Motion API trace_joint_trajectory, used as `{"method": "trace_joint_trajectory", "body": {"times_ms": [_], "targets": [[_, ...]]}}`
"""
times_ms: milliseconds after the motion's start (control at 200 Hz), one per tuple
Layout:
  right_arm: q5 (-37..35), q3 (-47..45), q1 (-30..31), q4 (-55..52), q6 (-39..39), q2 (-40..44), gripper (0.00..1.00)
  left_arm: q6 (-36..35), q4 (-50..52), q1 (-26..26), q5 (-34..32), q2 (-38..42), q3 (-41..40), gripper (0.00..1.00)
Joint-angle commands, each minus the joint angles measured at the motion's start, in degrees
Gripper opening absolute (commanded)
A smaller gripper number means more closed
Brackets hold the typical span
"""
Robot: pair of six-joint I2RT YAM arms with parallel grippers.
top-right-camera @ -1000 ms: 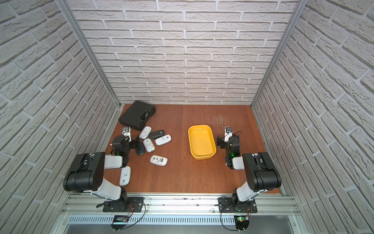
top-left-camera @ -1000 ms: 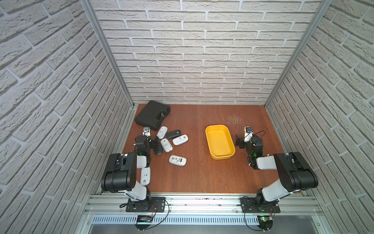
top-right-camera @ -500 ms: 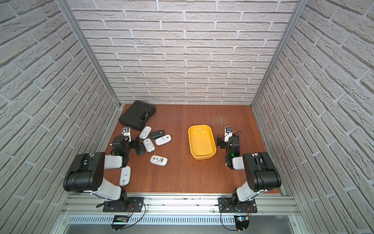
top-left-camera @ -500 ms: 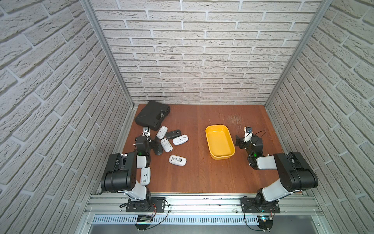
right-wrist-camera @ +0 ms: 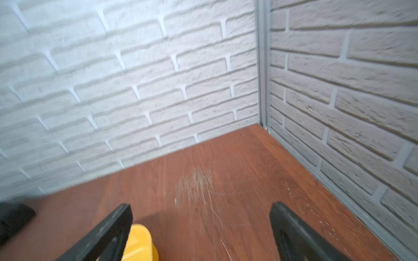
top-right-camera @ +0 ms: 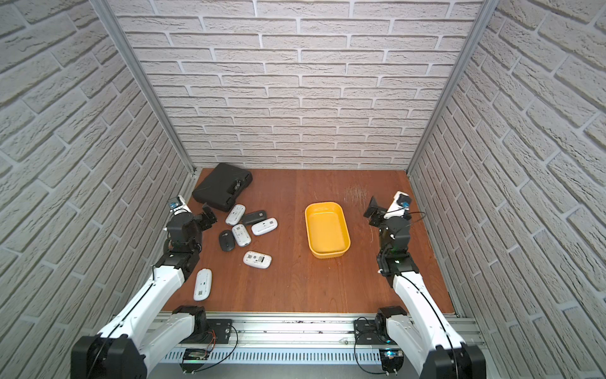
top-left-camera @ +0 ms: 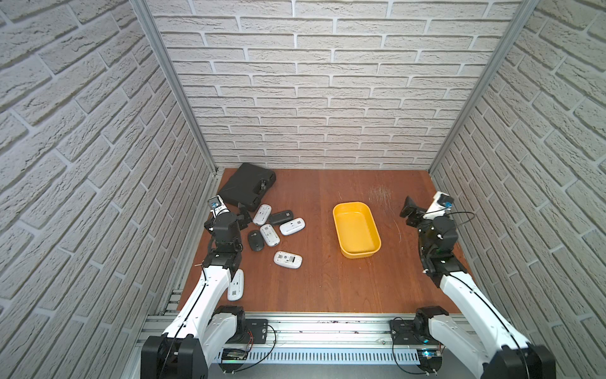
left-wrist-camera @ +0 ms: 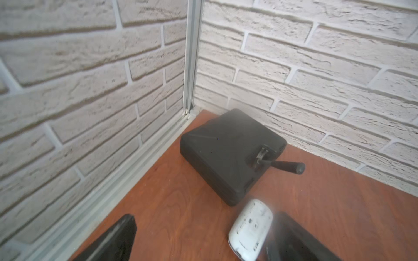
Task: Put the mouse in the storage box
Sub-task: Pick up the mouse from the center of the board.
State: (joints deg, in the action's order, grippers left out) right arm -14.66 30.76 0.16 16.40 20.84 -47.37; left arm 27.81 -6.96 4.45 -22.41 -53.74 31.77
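Though my right claw (top-left-camera: pixel 406 211) has begun to stir, nothing on the counter (top-left-camera: pixel 321 279) has shifted. Both claws gape empty, the nearest mouse (top-left-camera: pixel 263 214) lies just ahead of my left claw (top-left-camera: pixel 245 215), and the storage box (top-left-camera: pixel 355 229) beside my right holds nothing, so I judge the task unstarted.

The table (top-left-camera: pixel 328 288) is reddish wood grain, scuffed pale near the back. The storage box (top-left-camera: pixel 360 254) is smooth, slightly glossy yellow plastic; the black case (top-left-camera: pixel 244 187) looks matt.
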Motion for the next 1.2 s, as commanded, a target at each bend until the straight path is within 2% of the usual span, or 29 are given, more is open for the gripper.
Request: {"method": "trace_joint_trajectory", "body": {"times_ms": [0,130,180,230,475,685,795,1080,1190], "targets": [[11.63,0.19,-1.04,-12.09,6.16,3.18,0.9,10.06,14.65,-0.14,8.06,-0.85,4.53,0.98],[20.64,5.98,-0.63,-21.48,5.15,1.31,0.89,11.88,31.88,-0.05,10.59,-9.69,14.55,0.98],[22.52,8.17,-0.28,-24.77,4.06,-0.24,0.89,11.2,34.23,0.23,12.86,-12.6,16.05,0.98],[23.59,9.49,0.21,-26.81,3.2,-1.94,0.89,11.5,35.59,1.03,12.43,-14.76,16.31,0.98],[24.58,9.85,2.38,-27.82,2.94,-6.53,0.89,10.44,36.45,2.32,13.21,-25.28,17.53,0.98],[23.89,7.56,2.39,-26.3,2.85,-6.2,0.88,8.33,34.51,2.34,14.65,-32.02,19.25,0.98],[23.61,7.4,2.47,-26.55,2.8,-6.74,0.87,7.84,34.36,2.08,16.01,-34.65,20.32,0.95],[23.59,7.13,2.46,-26.61,2.45,-7.47,0.87,8.32,35.96,1.18,12.49,-36.18,19.54,0.86],[23.5,6.59,2.41,-26.34,2.53,-7.64,0.86,8.75,35.83,0.57,13.12,-36.69,18.97,0.83]]}}
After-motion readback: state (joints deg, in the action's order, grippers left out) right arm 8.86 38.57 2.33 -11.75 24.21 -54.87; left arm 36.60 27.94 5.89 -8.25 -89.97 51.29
